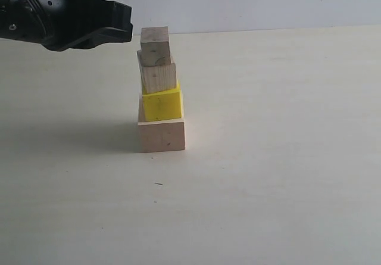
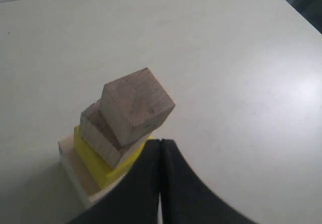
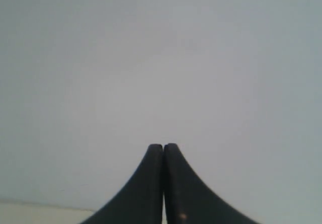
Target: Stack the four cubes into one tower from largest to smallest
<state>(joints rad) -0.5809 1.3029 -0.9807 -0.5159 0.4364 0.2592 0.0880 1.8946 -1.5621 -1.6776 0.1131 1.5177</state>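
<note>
The tower (image 1: 159, 92) is judged finished, just before the left gripper (image 2: 161, 146), whose fingers are pressed together empty, like the right gripper (image 3: 163, 147). Only careful withdrawal is needed.

Left gripper (image 2: 161, 142) in glossy black casing (image 1: 53, 12) dotted with small screws, its curved dark fingers (image 2: 143, 183) tapering to blunt tips
</note>
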